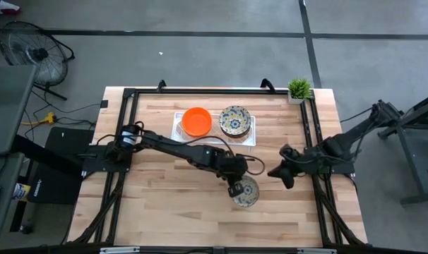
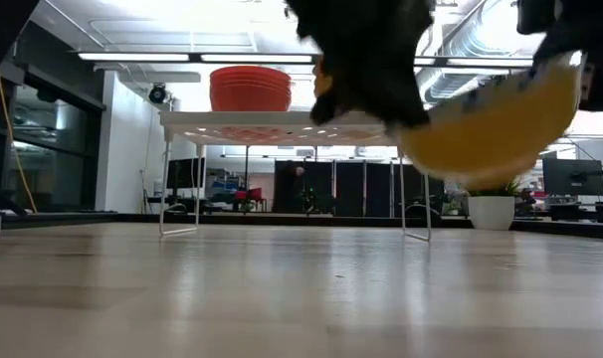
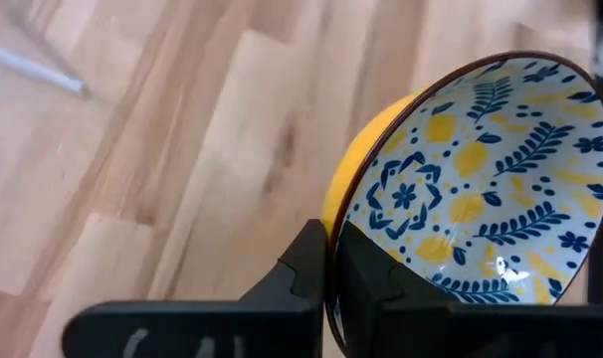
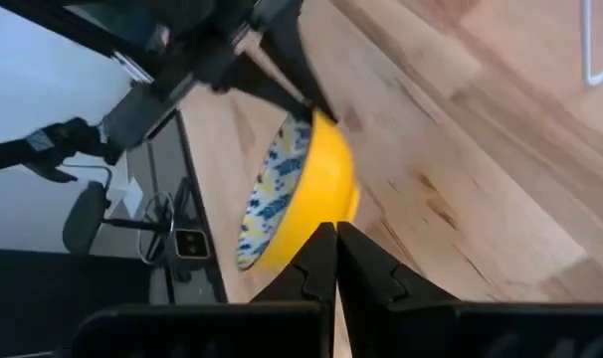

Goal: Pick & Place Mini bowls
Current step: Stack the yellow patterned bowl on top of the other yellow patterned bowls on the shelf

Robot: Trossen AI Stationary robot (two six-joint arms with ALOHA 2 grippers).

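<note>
high view: left hand (image 1: 236, 189) clamped on a patterned mini bowl (image 1: 246, 192); right hand (image 1: 284, 171) closed, empty.

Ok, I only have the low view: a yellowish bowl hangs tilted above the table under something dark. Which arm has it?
Observer: The left gripper. Its fingers pinch the rim of the patterned bowl, whose inside is cream with blue and yellow flowers.
Operator: And the right arm?
Observer: The right gripper hangs shut beside that bowl, pointing at it and holding nothing.
</note>
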